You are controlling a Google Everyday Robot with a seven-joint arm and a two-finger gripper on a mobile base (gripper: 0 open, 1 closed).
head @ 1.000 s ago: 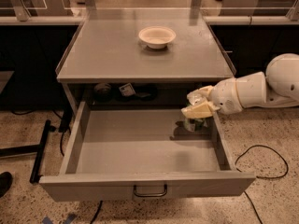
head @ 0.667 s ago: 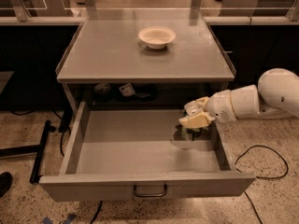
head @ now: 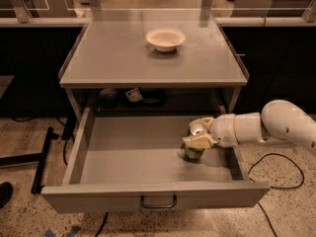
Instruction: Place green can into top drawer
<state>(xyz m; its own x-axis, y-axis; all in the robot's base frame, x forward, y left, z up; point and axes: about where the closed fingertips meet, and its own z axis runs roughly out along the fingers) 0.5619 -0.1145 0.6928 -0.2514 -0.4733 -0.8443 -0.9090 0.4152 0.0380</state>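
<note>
Lower now in top drawer (head: 79, 147): upright green can (head: 193, 152), rim up, in end effector (head: 200, 133) grip.

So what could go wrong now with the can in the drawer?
The tool grips the can by its top, low in the drawer. Let go tilted, it might tip and roll. It is near the right wall, so the arm could knock it when pulling out.

Speckled terrazzo floor (head: 29, 216) (black cables (head: 271, 155) trailing across) beneath a grey table (head: 113, 53).
</note>
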